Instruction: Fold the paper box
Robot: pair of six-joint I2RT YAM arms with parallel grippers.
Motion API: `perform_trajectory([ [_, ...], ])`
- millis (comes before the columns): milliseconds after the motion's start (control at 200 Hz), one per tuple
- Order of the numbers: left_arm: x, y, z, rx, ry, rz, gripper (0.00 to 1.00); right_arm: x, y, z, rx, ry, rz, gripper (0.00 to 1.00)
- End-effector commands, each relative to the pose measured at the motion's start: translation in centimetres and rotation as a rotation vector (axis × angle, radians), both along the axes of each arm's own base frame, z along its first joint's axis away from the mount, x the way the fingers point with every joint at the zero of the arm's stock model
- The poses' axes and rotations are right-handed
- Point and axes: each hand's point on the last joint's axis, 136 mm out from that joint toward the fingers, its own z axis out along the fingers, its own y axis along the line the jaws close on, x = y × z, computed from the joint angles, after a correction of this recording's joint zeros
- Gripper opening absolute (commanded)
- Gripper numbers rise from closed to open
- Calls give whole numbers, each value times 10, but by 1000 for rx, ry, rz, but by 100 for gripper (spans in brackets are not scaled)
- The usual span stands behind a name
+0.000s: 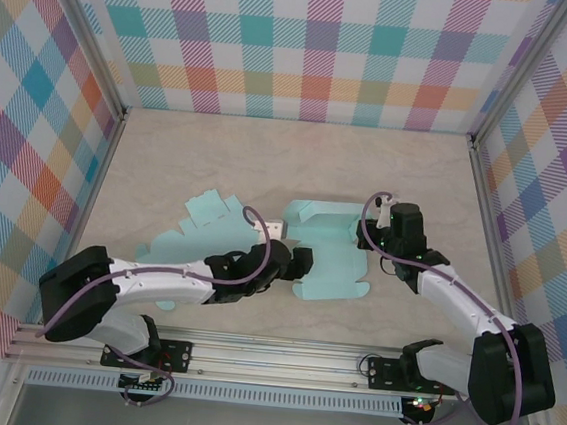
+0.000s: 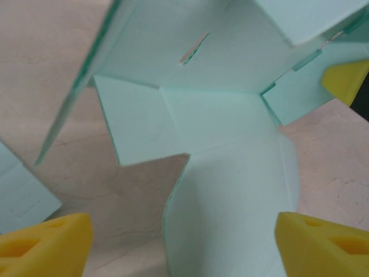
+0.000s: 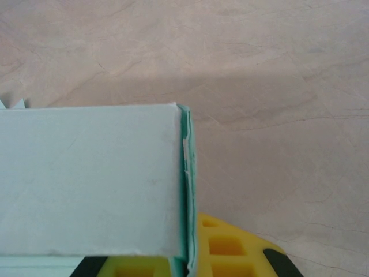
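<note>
One paper box (image 1: 333,268) on table (image 1: 219,156): left gripper (image 1: 302,262) spread over flap, right gripper (image 3: 187,262) pinching side wall.

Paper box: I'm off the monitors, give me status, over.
Left end effector open over a loose flap. Right end effector shut on raised wall of paper box. Box partly folded, left panels flat. Nothing in the way.

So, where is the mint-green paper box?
In the top view, the mint-green paper box lies central on the beige table, its right wall pinched by the right end effector.
</note>
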Motion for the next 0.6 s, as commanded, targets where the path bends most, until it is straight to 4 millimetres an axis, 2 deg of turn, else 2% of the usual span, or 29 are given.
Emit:
perform_trajectory([
  [0,13,-3,25,-24,-83,51,78,-3,3,9,23,-26,9,0],
  [145,17,-2,37,-19,-121,64,67,-4,3,10,27,-32,12,0],
  [415,16,-24,52,-84,-143,-15,51,-3,5,7,29,-29,18,0],
  [595,22,-38,67,-123,-206,-37,48,-4,8,5,38,-21,35,0],
])
